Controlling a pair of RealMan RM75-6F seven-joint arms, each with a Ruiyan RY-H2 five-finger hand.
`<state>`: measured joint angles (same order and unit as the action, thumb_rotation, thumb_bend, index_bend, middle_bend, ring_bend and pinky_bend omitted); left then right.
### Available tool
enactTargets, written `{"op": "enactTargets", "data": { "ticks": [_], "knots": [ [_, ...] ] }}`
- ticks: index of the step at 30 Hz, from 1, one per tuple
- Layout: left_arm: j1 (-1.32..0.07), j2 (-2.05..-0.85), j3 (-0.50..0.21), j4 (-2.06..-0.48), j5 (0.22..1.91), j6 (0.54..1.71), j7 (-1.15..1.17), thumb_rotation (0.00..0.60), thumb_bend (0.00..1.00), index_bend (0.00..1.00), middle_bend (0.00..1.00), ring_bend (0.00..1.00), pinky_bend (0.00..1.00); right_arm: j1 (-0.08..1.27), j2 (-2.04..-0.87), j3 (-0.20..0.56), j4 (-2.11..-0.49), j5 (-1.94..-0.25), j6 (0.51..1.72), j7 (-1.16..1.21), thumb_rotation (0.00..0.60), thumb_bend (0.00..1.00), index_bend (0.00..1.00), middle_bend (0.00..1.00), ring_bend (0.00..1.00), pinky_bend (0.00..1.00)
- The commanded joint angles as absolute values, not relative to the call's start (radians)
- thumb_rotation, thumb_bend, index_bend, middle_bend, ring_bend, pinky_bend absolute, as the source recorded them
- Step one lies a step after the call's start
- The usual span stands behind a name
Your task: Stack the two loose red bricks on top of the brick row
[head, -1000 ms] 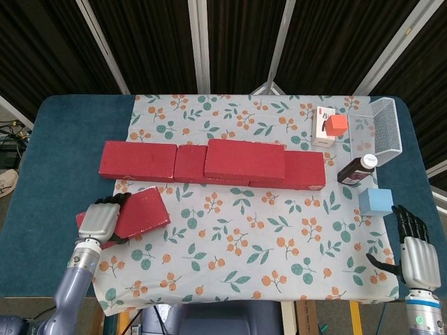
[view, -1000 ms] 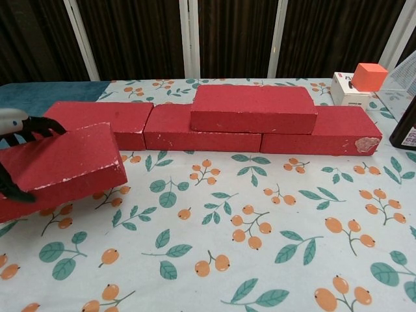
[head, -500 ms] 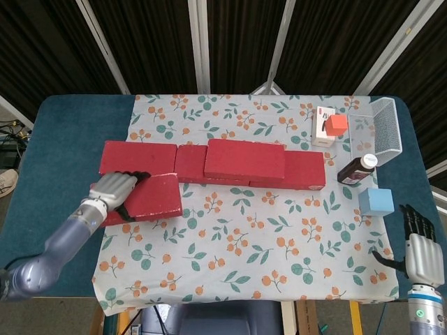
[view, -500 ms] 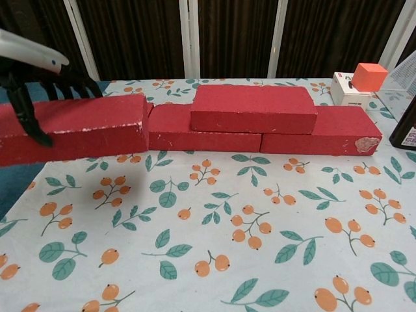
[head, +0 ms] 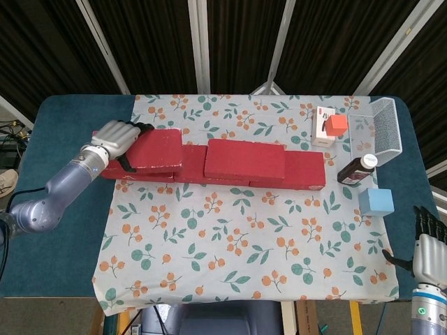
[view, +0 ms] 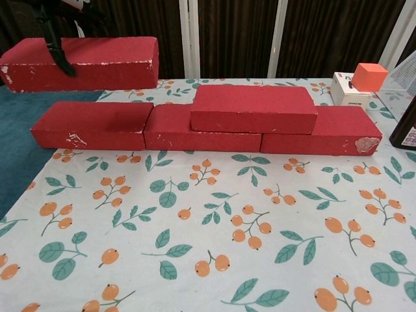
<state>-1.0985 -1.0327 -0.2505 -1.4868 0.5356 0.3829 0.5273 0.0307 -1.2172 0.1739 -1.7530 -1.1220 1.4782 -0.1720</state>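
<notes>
Brick (head: 157,149): gripped at its left end by left hand (head: 116,137), held level in the air above the row's (view: 201,127) left end.
Stacked brick (head: 244,160): already on the row's middle.
Advice: lower flat, end just beside stacked brick, straddling a joint.
Right hand (head: 427,244): idle at table's (head: 63,125) near corner, fingers apart, empty.

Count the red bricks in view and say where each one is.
5. Three form the brick row on the cloth: left, middle, right. One stacked brick lies on top. The left robot hand holds the fifth brick above the row's left end.
</notes>
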Motion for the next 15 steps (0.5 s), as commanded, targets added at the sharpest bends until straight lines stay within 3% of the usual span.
{"op": "enactTargets", "data": {
  "ticks": [1, 15],
  "knots": [
    [-1.079, -1.1, -0.29, -1.399, 0.654, 0.365, 0.438, 0.6, 0.01, 0.43, 0.38, 0.24, 0.25, 0.031, -1.22, 0.176, -1.752, -1.116, 1.48, -0.18, 0.6, 0.12, 0.04, 0.06, 0.02, 0.0],
    [-1.053, -1.229, -0.322, -1.217, 1.001, 0.327, 0.196, 0.6, 0.01, 0.43, 0.37, 0.24, 0.25, 0.031, -1.23, 0.189, -1.752, -1.089, 1.493, -0.216, 0.6, 0.12, 0.04, 0.06, 0.03, 0.0]
  ]
}}
